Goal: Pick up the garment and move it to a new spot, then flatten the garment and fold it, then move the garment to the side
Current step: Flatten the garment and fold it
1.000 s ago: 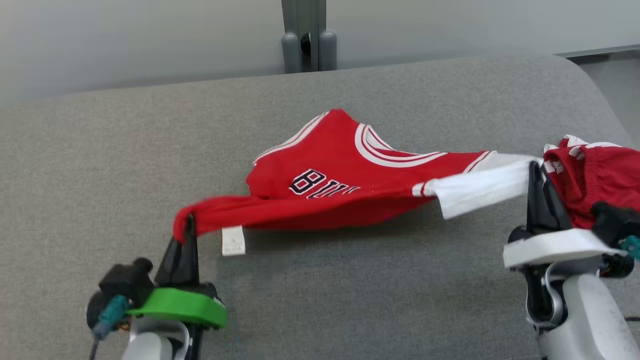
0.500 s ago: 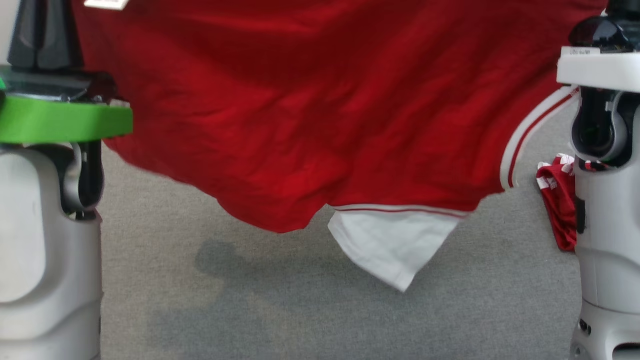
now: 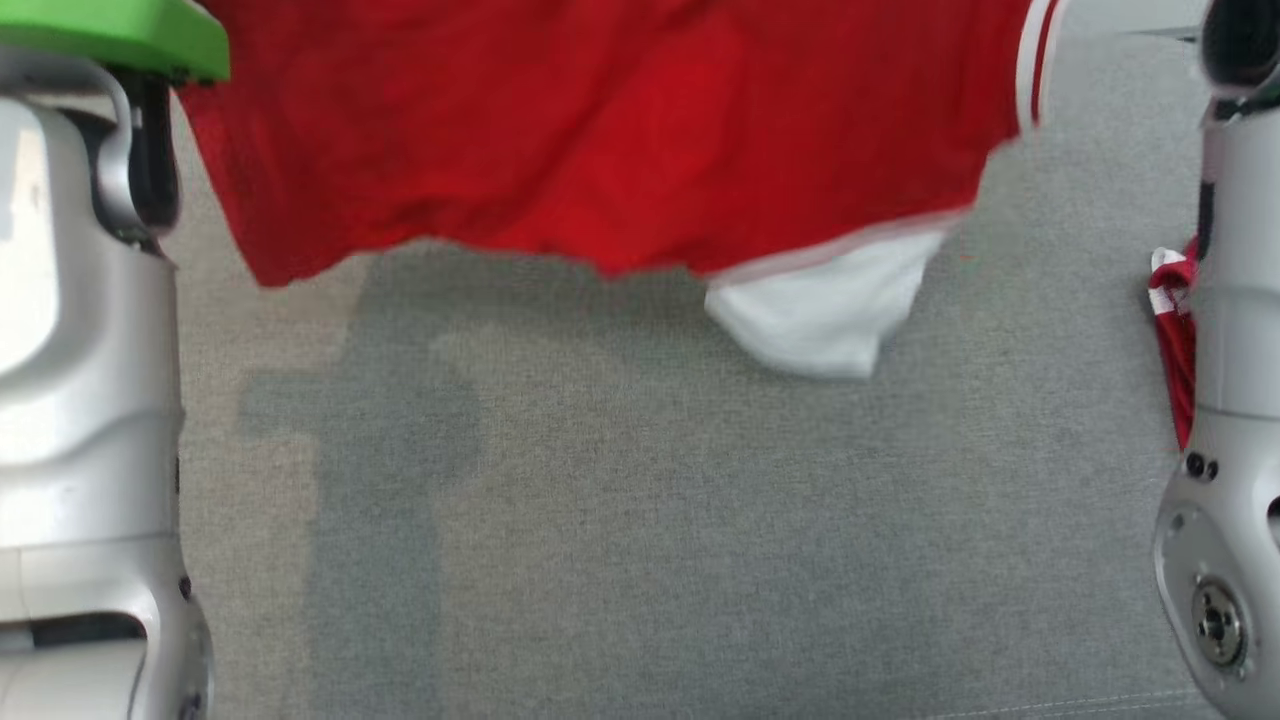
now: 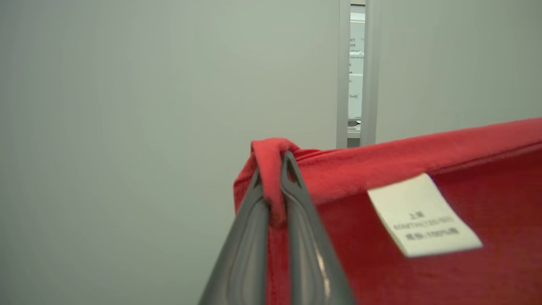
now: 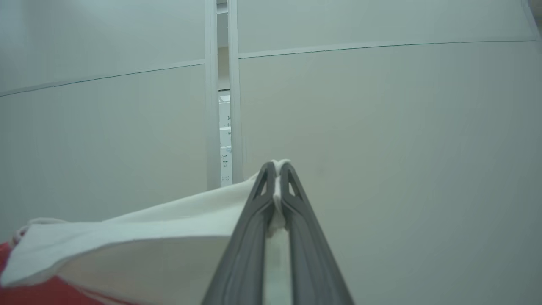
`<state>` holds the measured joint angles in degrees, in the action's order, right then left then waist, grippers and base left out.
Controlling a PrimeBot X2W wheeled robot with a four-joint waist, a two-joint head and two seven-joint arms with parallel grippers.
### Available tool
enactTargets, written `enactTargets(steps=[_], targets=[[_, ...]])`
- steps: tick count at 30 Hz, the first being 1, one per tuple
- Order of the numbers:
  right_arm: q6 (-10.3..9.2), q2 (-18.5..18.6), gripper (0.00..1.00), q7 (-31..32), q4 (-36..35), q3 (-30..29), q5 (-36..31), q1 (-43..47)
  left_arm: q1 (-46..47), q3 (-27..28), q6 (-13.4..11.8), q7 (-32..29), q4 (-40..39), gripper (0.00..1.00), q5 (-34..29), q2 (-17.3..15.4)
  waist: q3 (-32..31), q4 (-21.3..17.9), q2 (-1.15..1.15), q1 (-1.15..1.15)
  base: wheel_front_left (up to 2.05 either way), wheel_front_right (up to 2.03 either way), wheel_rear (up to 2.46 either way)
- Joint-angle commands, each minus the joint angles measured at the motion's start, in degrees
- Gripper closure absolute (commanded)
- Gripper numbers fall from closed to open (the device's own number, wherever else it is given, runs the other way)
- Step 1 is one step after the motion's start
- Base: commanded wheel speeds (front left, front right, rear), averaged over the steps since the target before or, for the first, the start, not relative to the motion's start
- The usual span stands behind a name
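The garment (image 3: 600,130), a red jersey with white trim and a white sleeve (image 3: 830,310), hangs in the air above the grey surface, stretched between both raised arms. In the left wrist view my left gripper (image 4: 273,169) is shut on a bunched red corner of the garment (image 4: 423,169), beside a white care label (image 4: 423,216). In the right wrist view my right gripper (image 5: 277,169) is shut on a white edge of the garment (image 5: 148,228). Both pale forearms frame the head view, the left (image 3: 80,350) with a green collar, the right (image 3: 1235,400).
The grey padded surface (image 3: 650,520) lies below the hanging cloth. A second red and white cloth (image 3: 1175,330) lies at the right, partly hidden by my right forearm. A pale wall (image 5: 381,127) with a vertical post (image 5: 222,93) stands behind.
Both arms have lifted the garment off the surface and kept rising; the hanging hem and white sleeve now sit higher in the head view. The head camera has tilted down.
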<state>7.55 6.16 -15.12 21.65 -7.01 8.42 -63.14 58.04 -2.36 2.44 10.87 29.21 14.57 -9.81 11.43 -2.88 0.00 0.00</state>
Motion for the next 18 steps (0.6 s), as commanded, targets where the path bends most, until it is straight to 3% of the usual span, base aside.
enactTargets(steps=[1, 6, 9, 15, 18], targets=[[-0.13, 1.0, 1.0, 0.0, -0.6, -0.9, -2.6, -2.5, 3.6, 0.7, -0.5, 1.3, 1.7, 1.0, 0.4, -0.7, 4.2, 0.5, 0.0, 0.0, 0.0, 0.0, 0.0], [-0.15, 0.4, 1.0, 0.0, -2.4, -4.7, -5.4, -6.8, 11.7, 2.2, -0.4, 4.1, 6.0, 1.0, 0.2, -1.0, 6.5, -0.3, 0.0, 0.0, 0.0, 0.0, 0.0], [-0.19, 0.4, 1.0, 0.0, -3.9, -6.3, -4.6, -5.6, 10.9, 3.5, 0.7, 4.2, 4.6, 1.0, 0.0, -0.8, 8.1, -0.7, 0.0, 0.0, 0.0, 0.0, 0.0], [-0.25, 0.1, 1.0, -0.1, -6.1, -5.6, 0.4, 7.3, -3.8, 9.6, 1.7, 4.2, 1.8, 1.0, 1.0, 2.2, 10.3, -1.2, 0.0, 0.0, 0.0, 0.0, 0.0], [-0.35, -0.9, 1.0, -0.1, -6.0, -4.8, 3.6, 20.6, -16.3, 11.5, 2.5, 4.2, 2.4, 1.0, 1.0, 4.7, 8.5, -1.1, 0.0, 0.0, 0.0, 0.0, 0.0]])
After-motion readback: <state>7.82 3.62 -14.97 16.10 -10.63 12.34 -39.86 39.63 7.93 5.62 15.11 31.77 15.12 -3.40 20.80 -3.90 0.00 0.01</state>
